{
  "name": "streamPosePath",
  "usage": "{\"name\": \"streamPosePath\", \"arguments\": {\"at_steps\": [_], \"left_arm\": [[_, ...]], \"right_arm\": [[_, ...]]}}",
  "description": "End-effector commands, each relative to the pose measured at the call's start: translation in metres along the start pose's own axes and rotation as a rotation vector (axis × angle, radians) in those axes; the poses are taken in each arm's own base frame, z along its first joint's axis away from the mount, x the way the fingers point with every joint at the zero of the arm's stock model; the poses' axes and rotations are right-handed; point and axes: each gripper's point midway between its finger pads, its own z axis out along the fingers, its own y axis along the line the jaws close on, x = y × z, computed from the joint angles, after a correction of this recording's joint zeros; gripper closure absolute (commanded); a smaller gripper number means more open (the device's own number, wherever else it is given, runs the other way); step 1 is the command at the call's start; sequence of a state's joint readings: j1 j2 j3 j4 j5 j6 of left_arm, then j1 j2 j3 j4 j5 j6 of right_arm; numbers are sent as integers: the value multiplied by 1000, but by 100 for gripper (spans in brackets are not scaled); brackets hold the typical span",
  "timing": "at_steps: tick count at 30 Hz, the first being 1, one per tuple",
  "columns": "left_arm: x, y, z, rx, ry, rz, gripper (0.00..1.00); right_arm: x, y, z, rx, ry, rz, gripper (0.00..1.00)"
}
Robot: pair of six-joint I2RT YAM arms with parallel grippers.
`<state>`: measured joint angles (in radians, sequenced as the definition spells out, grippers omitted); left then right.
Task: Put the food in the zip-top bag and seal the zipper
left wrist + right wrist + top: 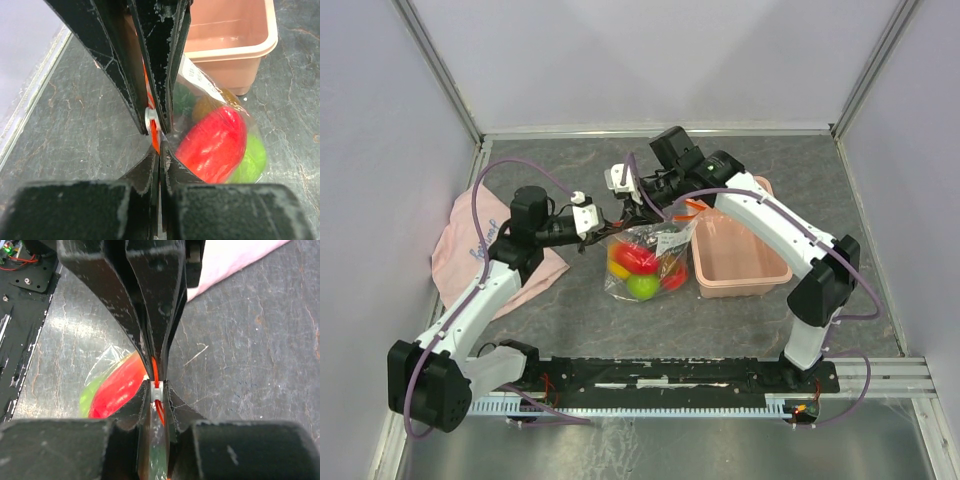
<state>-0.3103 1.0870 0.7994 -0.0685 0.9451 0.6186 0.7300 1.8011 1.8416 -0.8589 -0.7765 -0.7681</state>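
Observation:
The clear zip-top bag [650,262] lies mid-table with the food inside: red, green, yellow and orange pieces [214,106]. My left gripper [160,154] is shut on the red-orange zipper [155,141] at the bag's mouth. My right gripper [157,389] meets it tip to tip and is shut on the zipper's white end piece [156,392]. From above, the left gripper [605,226] and right gripper [632,212] hold the mouth edge up at the bag's top left. Red food [120,386] shows beside the right fingers.
A pink plastic bin [740,255] stands just right of the bag. A pink cloth [470,245] lies at the left under my left arm. Grey walls close in the back and sides of the dark table [560,320].

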Motion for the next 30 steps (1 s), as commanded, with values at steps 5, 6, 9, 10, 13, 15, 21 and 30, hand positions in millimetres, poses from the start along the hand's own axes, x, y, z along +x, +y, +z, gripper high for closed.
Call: {"name": "streamPosePath", "arguments": {"at_steps": [5,6,9,10,13,15,21,30], "left_arm": [[-19,20,-5,-78,-43,59,97],[-20,21,-6,-83,-47,58,97],[-20,25,-10,-99,-56,48,97],[-19,27,-12,-110,-59,43,97],[-15,36,-16,-163,-60,21,97],[-12,42,-18,-197,-56,1,97],[-2,61,-24,-311,-21,-54,97],[6,95,-45,-558,17,-139,97]], "right_arm": [[11,-20,-50,176,66,15,91],[13,-20,-52,186,74,17,91],[17,-21,-58,207,92,28,94],[18,-21,-60,215,96,33,95],[19,-23,-65,243,103,54,97],[17,-25,-68,265,98,61,99],[16,-27,-71,305,97,108,99],[11,-19,-75,354,73,221,99]]}}
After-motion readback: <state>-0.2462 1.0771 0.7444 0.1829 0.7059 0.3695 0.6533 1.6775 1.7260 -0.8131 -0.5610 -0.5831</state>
